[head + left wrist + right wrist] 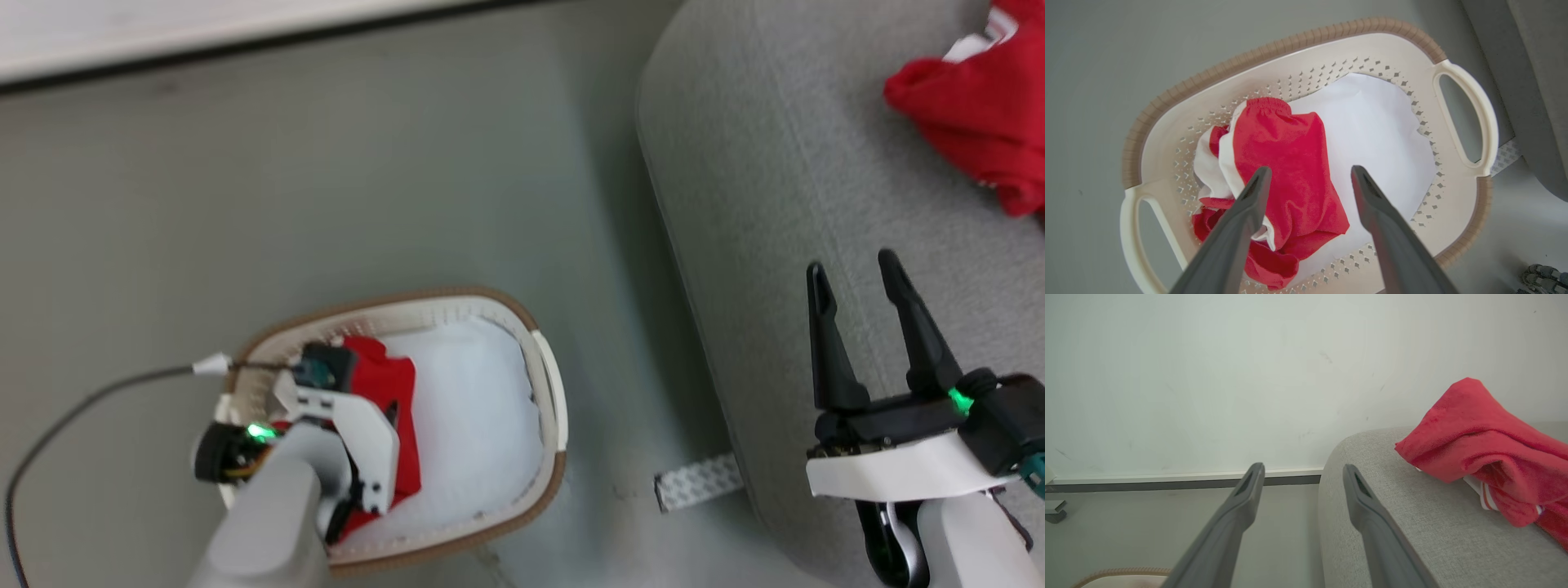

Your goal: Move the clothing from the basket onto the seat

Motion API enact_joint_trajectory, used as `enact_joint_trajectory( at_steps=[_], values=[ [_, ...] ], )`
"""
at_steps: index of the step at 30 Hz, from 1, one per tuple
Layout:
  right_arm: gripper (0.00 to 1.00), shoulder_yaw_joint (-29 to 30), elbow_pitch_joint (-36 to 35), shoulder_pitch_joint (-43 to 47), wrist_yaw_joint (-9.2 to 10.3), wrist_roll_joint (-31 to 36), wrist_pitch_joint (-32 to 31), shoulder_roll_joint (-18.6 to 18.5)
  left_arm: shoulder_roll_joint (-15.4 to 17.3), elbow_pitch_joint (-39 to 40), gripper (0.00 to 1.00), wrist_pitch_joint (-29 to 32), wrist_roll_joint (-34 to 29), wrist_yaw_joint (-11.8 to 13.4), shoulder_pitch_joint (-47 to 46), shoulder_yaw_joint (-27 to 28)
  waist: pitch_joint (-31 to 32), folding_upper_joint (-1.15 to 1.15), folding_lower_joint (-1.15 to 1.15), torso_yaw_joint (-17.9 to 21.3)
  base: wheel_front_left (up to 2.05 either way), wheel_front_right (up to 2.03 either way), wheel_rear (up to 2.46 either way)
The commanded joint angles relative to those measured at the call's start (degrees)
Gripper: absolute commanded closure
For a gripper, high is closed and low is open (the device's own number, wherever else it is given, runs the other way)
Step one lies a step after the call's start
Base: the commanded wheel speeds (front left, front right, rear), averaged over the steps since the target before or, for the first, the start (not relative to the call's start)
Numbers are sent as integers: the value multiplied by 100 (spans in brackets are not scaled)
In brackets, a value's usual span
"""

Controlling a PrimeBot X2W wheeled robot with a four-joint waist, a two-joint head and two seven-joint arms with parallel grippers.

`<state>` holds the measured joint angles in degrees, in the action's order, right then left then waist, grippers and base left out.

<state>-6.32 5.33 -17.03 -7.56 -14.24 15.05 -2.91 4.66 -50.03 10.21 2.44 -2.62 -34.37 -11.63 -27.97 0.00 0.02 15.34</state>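
Left wrist view is showing you the left gripper (1310, 169) hanging over the basket (1331, 45), its two fingers spread wide and gripping nothing. The red garment (1286, 163) is lying bunched toward one end of the basket, near a handle, on a white sheet (1380, 130) that is covering the bottom.

In my judgement you are risking three things if you are coming straight down from here. One finger is lining up over the garment and the other over bare sheet. The pinch may therefore be gathering the sheet along with the cloth. It may also be catching only a thin fold, which could be slipping out over the floor (326, 163) between basket and seat (735, 204). The garment is also lying close to the perforated wall, so a finger drifting outward may be jamming into the holes or dragging the light basket along. In the head view a dark cable (82, 404) is running above the floor and rim to the camera on the left gripper, and it may be snagging as the arm is lifting.

The right gripper (851, 265) is hovering over the seat's rounded edge, likewise splayed and empty. The other red garment (980, 114) is lying further in on the seat. That gripper is sitting where the left arm will likely be crossing, so you are risking a brush between the arms.
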Motion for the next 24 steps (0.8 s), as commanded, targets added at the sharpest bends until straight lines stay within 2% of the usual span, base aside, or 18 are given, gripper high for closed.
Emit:
enact_joint_trajectory(
  at_steps=[1, 9, 15, 21, 22, 23, 24],
  values=[
    [0, -35, -85, -165, 14, -122, 19, 1, 119, -152, 0, 52, -79, 73, -254, 41, -794, 0, -2, 268, 0, 0, 0],
    [0, -207, -264, -519, 14, -428, 19, 2, 358, -859, 0, 98, -141, 422, -1132, 71, -1553, 0, -2, 376, 0, 0, 0],
    [0, -244, -462, -653, 14, -513, 19, 1, 514, -1214, 0, 30, -235, 469, -1591, -43, -2062, 0, -2, 413, 0, 0, 0],
    [0, -136, -526, -653, 14, -437, 19, 1, 532, -1552, 0, -87, -307, 374, -1839, -208, -2369, 0, -2, 373, 0, 0, 0],
    [0, -123, -524, -657, 15, -418, 19, 1, 539, -1606, 17, -114, -335, 366, -1860, -248, -2384, 0, -2, 366, 0, 0, 0],
    [0, -123, -524, -657, 15, -418, 19, 1, 539, -1606, 17, -114, -335, 366, -1860, -248, -2384, 0, -2, 366, 0, 0, 0],
    [0, -107, -521, -660, 15, -416, 19, 0, 525, -1666, 76, -119, -319, 322, -1875, -267, -2392, 0, -2, 354, 0, 0, 0]
  ],
)
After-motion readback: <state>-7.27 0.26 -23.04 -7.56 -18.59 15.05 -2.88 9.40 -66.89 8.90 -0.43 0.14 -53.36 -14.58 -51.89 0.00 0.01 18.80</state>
